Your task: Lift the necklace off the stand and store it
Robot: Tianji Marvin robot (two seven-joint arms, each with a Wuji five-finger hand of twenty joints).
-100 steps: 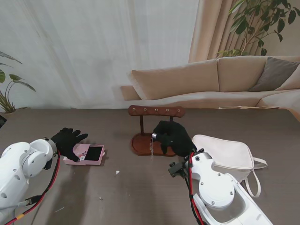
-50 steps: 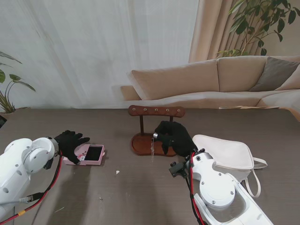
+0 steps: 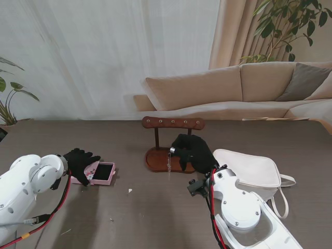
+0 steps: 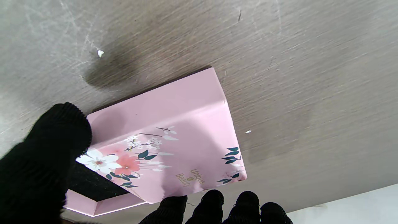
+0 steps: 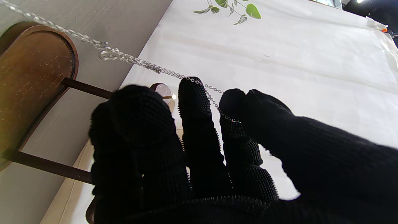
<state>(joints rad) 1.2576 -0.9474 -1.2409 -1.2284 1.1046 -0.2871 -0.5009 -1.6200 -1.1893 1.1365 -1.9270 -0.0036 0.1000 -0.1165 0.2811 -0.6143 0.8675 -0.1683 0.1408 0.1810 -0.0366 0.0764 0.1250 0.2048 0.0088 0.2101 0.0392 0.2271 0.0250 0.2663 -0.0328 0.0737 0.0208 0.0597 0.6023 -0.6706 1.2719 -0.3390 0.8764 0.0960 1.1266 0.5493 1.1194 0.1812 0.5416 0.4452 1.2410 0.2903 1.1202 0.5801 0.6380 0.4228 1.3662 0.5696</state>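
Arms come up from the near corners, white shells with red cables. My left hand (image 3: pixel 79 162) sits at the left end of the pink box (image 3: pixel 101 173), fingers spread; the left wrist view shows the thumb on one side of the flowered lid (image 4: pixel 174 146) and the other fingertips (image 4: pixel 214 202) at its edge, but I can't tell if it's actually gripping or just touching. The box is open, black lining showing.

Over on my right, the right hand (image 3: pixel 194 151) is curled up in front of the wooden stand (image 3: pixel 173 141), over its oval base. The necklace (image 3: pixel 168 163) is pinched in it: in the right wrist view the thin silver chain (image 5: pixel 149 67) runs over my fingers (image 5: pixel 194 102) and gets clamped between thumb and finger, the rest hanging down toward the base. Just right of the stand lies a white handbag (image 3: pixel 249 174). Farther back, a beige sofa (image 3: pixel 244 88), curtains and plants.
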